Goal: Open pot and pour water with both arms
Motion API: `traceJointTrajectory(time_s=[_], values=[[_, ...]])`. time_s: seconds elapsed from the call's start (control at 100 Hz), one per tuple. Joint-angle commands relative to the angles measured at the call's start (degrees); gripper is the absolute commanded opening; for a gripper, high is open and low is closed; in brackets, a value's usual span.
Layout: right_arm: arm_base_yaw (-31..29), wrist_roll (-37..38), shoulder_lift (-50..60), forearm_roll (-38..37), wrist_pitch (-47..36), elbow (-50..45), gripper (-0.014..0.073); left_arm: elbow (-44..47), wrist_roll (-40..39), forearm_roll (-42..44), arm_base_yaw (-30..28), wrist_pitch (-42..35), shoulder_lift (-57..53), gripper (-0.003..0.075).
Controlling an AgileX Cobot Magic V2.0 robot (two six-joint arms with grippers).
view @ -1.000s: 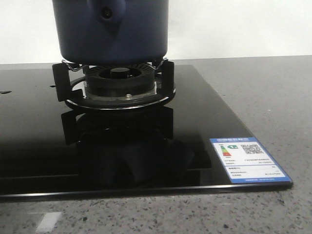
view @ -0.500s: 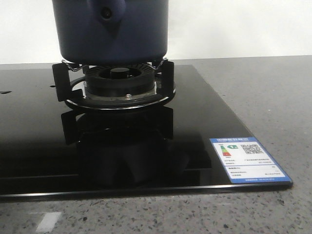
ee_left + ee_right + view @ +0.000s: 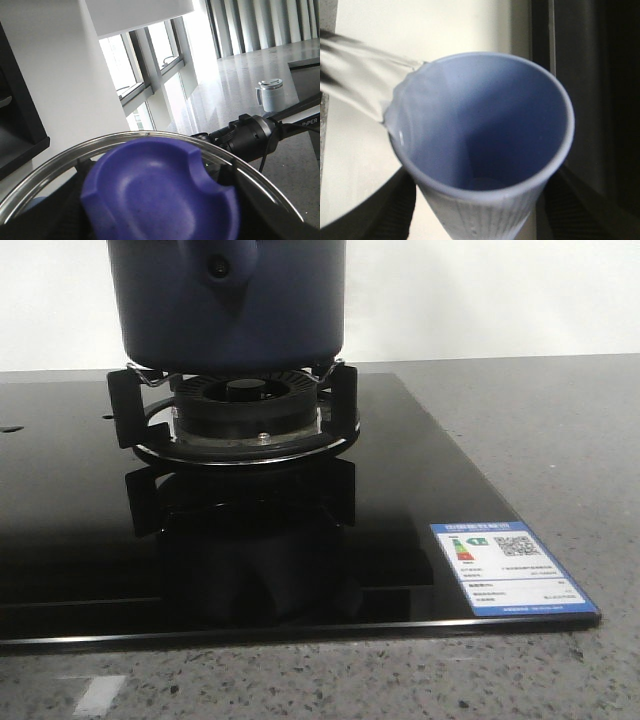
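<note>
The dark navy-blue pot (image 3: 228, 300) stands on the gas burner (image 3: 240, 410); its top is cut off by the frame, and its blue handle mount (image 3: 218, 265) faces me. Neither gripper shows in the front view. My left gripper (image 3: 160, 200) is shut on the blue knob (image 3: 160, 190) of a glass lid (image 3: 55, 167), held up in the air. My right gripper (image 3: 480, 215) is shut on a pale blue cup (image 3: 485, 125), tilted, with water (image 3: 360, 75) streaming from its rim. What the water falls into is hidden.
The burner sits on a black glass cooktop (image 3: 420, 490) with a blue-edged label (image 3: 505, 568) at its front right corner, set in a grey speckled counter (image 3: 560, 430). In the left wrist view the black right arm (image 3: 250, 140) and a white mug (image 3: 270, 95) show beyond the lid.
</note>
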State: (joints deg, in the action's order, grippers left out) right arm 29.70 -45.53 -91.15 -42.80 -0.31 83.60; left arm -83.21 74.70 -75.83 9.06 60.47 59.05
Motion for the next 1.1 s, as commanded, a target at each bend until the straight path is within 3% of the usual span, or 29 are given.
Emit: traceJointTrajectory(time_s=[0.0, 0.23, 0.47, 0.63, 1.09], values=[[-0.04, -0.48, 2.29, -0.49, -5.21, 2.37, 0.0225, -1.98, -0.5, -5.11, 0.41, -3.17, -0.8, 0.0281], [-0.16, -0.48, 2.29, -1.34, -5.28, 2.37, 0.0225, -1.98, -0.59, -5.11, 0.41, -3.05, -0.8, 0.0281], [-0.16, -0.48, 2.29, -20.08, -3.86, 2.37, 0.0225, -1.98, -0.59, -5.11, 0.41, -3.06, -0.8, 0.0281], [-0.16, -0.48, 2.29, -27.96, -1.69, 2.37, 0.0225, -1.98, -0.59, -5.11, 0.41, -2.98, -0.8, 0.0281], [-0.16, 0.79, 2.43, -30.99, 1.28, 3.73, 0.0225, -1.98, -0.59, -3.16, 0.41, -2.98, -0.8, 0.0281]])
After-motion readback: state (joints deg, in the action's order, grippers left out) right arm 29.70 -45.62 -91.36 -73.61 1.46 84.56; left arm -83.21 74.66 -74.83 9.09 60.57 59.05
